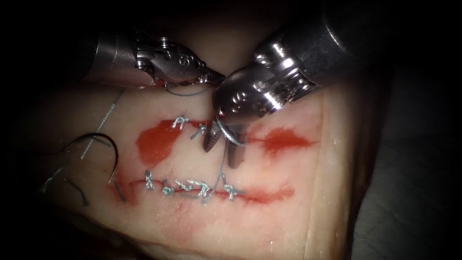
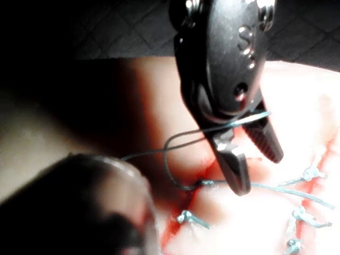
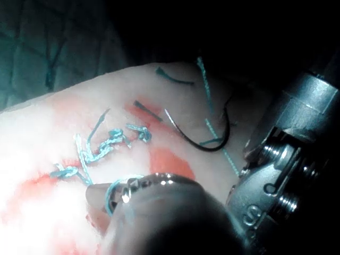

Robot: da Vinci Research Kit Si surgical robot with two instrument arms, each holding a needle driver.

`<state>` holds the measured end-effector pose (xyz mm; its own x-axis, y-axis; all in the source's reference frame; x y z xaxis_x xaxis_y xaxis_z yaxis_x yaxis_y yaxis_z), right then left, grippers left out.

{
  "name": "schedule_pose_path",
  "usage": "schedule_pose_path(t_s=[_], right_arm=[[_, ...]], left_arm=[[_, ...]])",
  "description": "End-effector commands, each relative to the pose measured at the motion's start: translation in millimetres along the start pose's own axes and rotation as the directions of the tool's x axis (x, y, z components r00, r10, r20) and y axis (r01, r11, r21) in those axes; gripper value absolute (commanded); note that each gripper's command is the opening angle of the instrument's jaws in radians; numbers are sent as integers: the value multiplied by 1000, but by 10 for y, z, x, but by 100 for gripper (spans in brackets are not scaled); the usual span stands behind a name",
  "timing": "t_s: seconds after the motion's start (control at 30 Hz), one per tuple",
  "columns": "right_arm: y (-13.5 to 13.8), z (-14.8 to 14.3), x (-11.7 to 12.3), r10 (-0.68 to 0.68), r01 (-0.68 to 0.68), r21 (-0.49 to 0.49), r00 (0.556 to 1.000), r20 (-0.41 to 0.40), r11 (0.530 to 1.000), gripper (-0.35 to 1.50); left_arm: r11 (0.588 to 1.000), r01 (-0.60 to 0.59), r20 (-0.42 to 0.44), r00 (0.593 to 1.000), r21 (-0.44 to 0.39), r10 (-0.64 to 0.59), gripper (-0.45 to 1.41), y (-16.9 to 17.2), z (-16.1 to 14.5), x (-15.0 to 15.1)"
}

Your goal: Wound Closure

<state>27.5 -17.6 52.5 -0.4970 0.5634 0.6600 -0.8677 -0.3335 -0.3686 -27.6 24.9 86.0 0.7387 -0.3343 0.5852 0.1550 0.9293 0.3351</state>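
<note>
**Lower cut stitched, upper cut partly closed, needle lying free**

The right tool (image 1: 225, 144) hangs over the upper cut at frame centre, jaws parted, with a loop of thread (image 1: 230, 137) wound round them; it grips nothing. The left tool (image 1: 211, 77), in the upper middle of the frame, is clenched on the thread near its tip. From the loop the thread runs down to the lower cut (image 1: 202, 190).

The needle (image 1: 108, 149) rests on the tissue (image 1: 269, 212) at the left of the frame, left of both cuts, held by neither tool; whether its tip is in the tissue I cannot tell.

Judging progress: the lower cut carries a row of knots (image 1: 192, 188), seemingly done. The upper cut (image 1: 288, 140) has two knots on its left part, and its right part, with red fluid (image 1: 281, 139), lies unstitched.
</note>
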Motion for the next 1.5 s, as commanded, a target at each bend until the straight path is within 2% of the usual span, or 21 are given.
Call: schedule_pose_path(t_s=[0.03,0.1,0.17,0.33,0.7,0.97,1.1,1.13,1.2,1.23,1.3,1.37,1.5], right_arm=[[-12,4,-2,-5,5,-4,1000,-12,1000,31],[-13,8,-2,-2,2,-11,1000,-24,1000,26],[-14,12,-3,-11,11,-12,999,-35,1000,0],[-14,19,-4,-20,19,-23,999,-46,1000,-35],[-13,22,-4,-16,15,-38,999,-49,999,-35],[-9,-13,9,60,-60,-17,998,-33,998,-35],[-5,-16,12,60,-60,-1,998,-20,998,-35],[-5,-15,12,59,-59,1,998,-20,998,-25],[-5,-11,11,57,-57,7,998,-21,998,46],[-5,-9,10,62,-62,8,998,-23,998,69],[-4,-5,7,82,-82,11,996,-29,997,103],[-4,0,5,94,-93,13,995,-33,996,113],[-7,6,1,98,-97,18,994,-40,995,118]], left_arm=[[1000,-1,1,1000,-1,1,-45,4,6,-2],[1000,-1,1,1000,-1,1,-45,4,6,-2],[1000,-2,1,1000,-1,2,-45,4,6,-1],[1000,-2,1,1000,0,2,-45,5,6,-1],[1000,-3,1,1000,0,3,-45,5,6,0],[1000,-8,1,1000,-1,8,-45,3,5,4],[1000,-9,0,1000,-2,9,-45,2,6,5],[1000,-9,0,1000,-3,9,-45,2,6,5],[1000,-9,0,1000,-3,9,-45,2,7,5],[1000,-9,0,1000,-3,9,-45,2,7,5],[1000,-9,0,1000,-3,9,-45,2,7,5],[1000,-9,0,1000,-3,9,-45,2,7,5],[1000,-9,0,1000,-3,9,-45,3,7,5]])
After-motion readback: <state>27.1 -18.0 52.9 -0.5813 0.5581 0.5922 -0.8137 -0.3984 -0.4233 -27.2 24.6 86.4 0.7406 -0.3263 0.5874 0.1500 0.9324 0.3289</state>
